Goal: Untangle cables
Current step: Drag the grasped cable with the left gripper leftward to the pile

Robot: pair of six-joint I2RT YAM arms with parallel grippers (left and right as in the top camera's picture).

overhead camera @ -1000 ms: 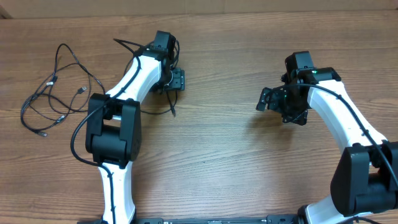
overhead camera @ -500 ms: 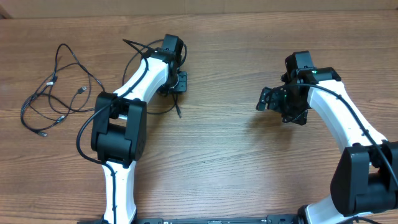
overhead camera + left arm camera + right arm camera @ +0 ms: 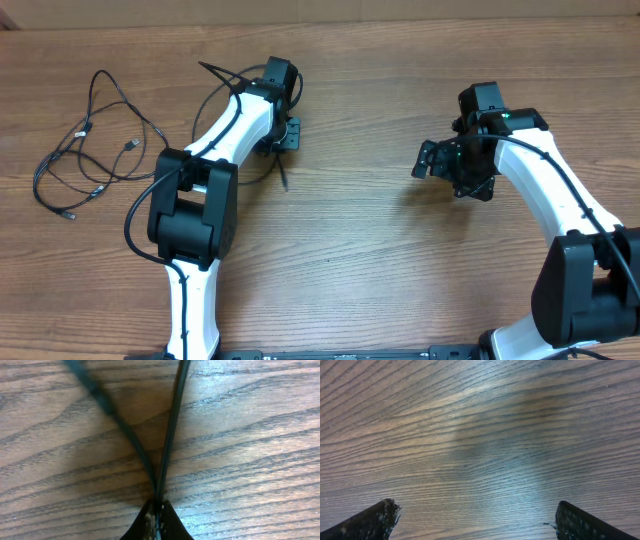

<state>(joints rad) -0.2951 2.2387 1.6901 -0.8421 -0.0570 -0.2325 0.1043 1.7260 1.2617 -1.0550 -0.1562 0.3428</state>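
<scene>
Cables (image 3: 128, 146), thin black loops, one strand (image 3: 172, 420) pinched by left hand (image 3: 158, 518); right hand (image 3: 475, 512) gapes.

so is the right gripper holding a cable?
No, the right gripper stands wide open, and only the wooden table shows between its fingers.

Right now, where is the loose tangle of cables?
In the overhead view, the tangle lies on the table's left side, beside the left arm, apart from the left gripper and the cable it holds.
</scene>
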